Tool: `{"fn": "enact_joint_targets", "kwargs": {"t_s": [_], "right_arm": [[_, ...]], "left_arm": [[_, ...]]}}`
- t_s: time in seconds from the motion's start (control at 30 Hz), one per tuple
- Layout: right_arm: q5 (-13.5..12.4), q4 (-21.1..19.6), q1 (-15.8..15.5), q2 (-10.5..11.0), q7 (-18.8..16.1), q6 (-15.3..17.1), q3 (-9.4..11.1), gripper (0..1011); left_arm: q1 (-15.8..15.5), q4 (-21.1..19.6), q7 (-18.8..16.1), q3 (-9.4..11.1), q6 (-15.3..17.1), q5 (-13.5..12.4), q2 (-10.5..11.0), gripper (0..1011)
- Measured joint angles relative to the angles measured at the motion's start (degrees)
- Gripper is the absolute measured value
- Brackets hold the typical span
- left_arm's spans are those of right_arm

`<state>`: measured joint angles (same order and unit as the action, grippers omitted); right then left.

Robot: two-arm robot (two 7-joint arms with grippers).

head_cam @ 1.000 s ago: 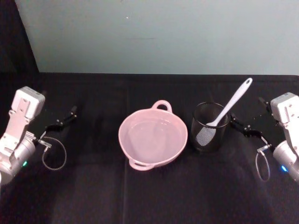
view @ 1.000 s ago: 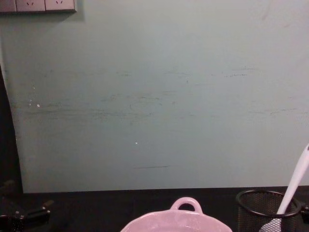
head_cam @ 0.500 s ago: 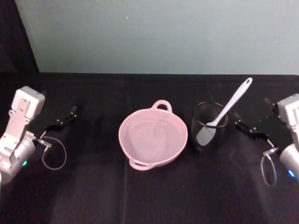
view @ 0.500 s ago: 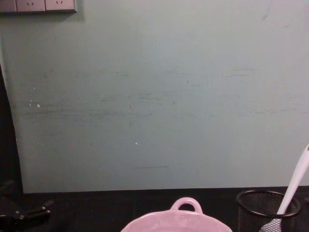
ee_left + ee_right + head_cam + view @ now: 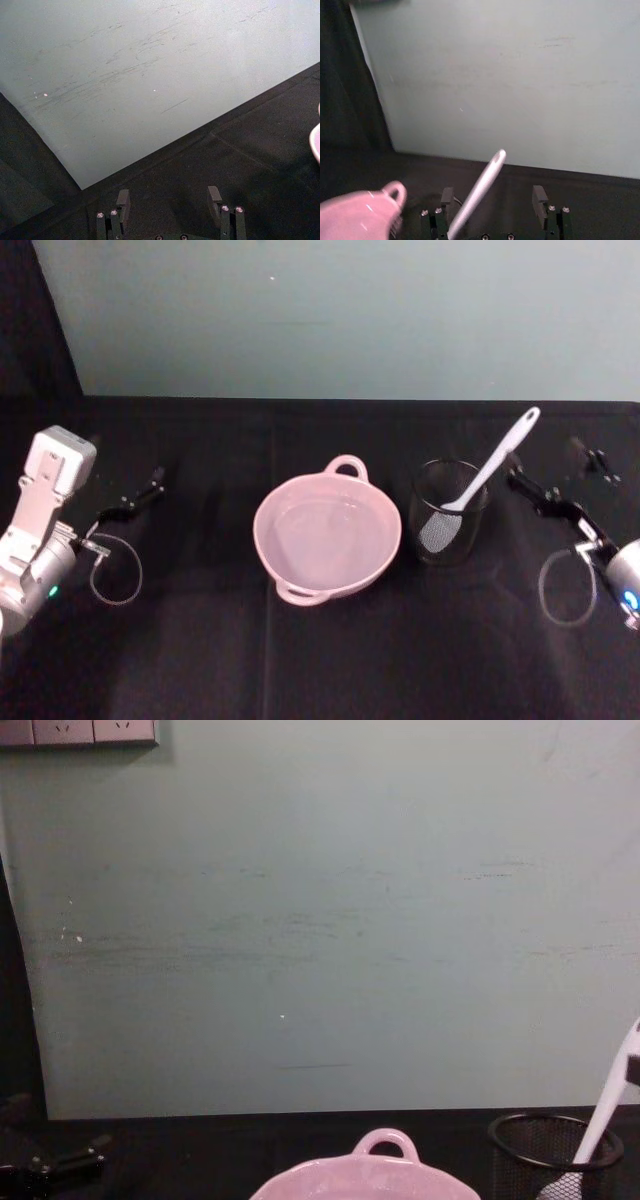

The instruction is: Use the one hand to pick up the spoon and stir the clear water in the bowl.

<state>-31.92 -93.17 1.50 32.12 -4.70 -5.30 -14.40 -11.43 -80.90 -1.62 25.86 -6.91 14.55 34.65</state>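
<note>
The pale pink bowl [image 5: 328,537] sits mid-table with clear water [image 5: 322,530] barely showing inside. To its right the white spoon [image 5: 492,466] leans in a black mesh cup [image 5: 448,514], handle tip up and to the right. My right gripper [image 5: 556,468] is open beside that handle tip. In the right wrist view the spoon handle [image 5: 479,190] lies between the open gripper's [image 5: 492,194] fingers, closer to one of them, not pinched. The left gripper [image 5: 135,495] rests open at the far left, nothing between its fingers [image 5: 123,199].
A black cloth covers the table [image 5: 330,660] up to a pale green wall [image 5: 340,310]. Cable loops hang by both wrists [image 5: 112,570]. In the chest view the bowl's loop handle [image 5: 385,1142] and the mesh cup [image 5: 553,1152] stand at the bottom edge.
My right arm has swung outward and turned its wrist, bringing its open fingers up beside the spoon's handle tip. The left arm, bowl and cup have not moved.
</note>
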Motion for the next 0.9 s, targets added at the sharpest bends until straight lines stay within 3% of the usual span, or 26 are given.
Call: {"fn": "enact_joint_targets", "kwargs": {"t_s": [0.1, 0.13, 0.23, 0.43, 0.6, 0.9], "right_arm": [[-4.12, 1.47, 0.94, -2.15, -2.50, -0.03, 0.79, 1003], [-6.79, 2.64, 1.82, -3.70, -4.04, 0.19, 1.36, 1003], [-11.49, 5.37, 3.71, -6.65, -6.41, 1.08, 2.54, 1003], [-18.75, 9.84, 7.00, -10.87, -9.09, 4.75, 4.90, 1003], [-22.19, 11.29, 8.49, -11.84, -9.98, 7.54, 5.59, 997], [-26.24, 11.35, 9.15, -11.04, -9.92, 11.40, 5.03, 789]], "left_arm": [[0.00, 0.00, 0.00, 0.00, 0.00, 0.00, 0.00, 1011], [0.00, 0.00, 0.00, 0.00, 0.00, -0.01, 0.00, 1011], [0.00, 0.00, 0.00, 0.00, 0.00, 0.00, 0.00, 1011], [0.00, 0.00, 0.00, 0.00, 0.00, 0.00, 0.00, 1011], [0.00, 0.00, 0.00, 0.00, 0.00, 0.00, 0.00, 1011], [0.00, 0.00, 0.00, 0.00, 0.00, 0.00, 0.00, 1011]]}}
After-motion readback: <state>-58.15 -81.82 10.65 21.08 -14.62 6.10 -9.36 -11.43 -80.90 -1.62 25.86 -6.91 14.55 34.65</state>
